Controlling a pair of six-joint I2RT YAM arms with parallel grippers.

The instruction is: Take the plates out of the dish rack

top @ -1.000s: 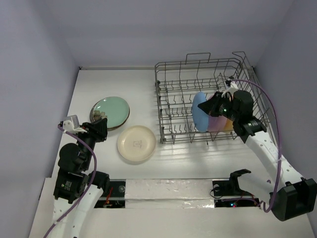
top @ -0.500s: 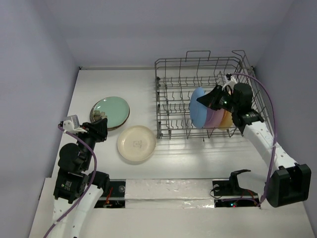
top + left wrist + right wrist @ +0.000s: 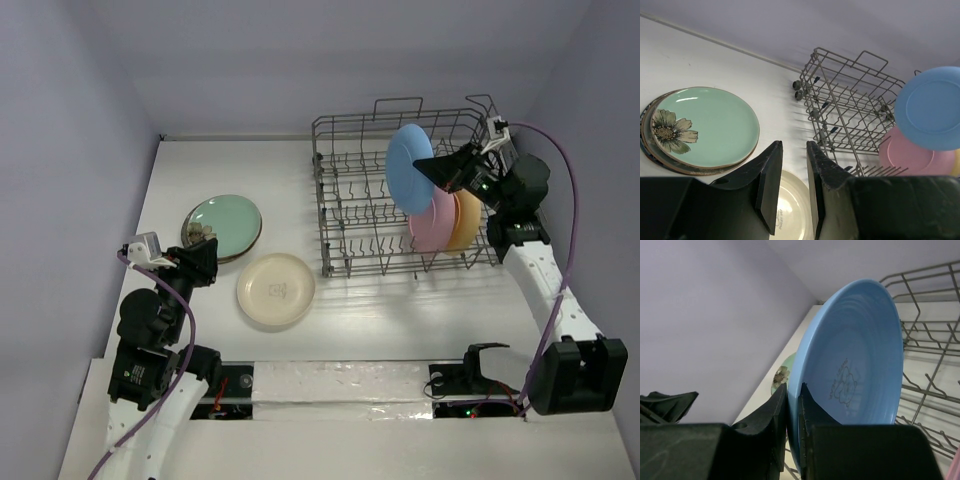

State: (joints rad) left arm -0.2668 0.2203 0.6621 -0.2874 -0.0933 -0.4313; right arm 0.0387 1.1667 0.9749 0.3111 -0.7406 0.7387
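Our right gripper (image 3: 434, 171), clamped on the blue plate (image 3: 406, 165), has raised it above the rack (image 3: 345, 200) (pink plate (image 3: 430, 228) and orange plate (image 3: 467, 222) remain inside). The left gripper (image 3: 792, 152) is empty, fingers narrowly apart.

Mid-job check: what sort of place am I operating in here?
Most likely a robot test cell, not a kitchen: bare lavender walls box in a white table, the dish rack sits directly on that table with no sink in view, and a robot arm is mounted at its near edge.
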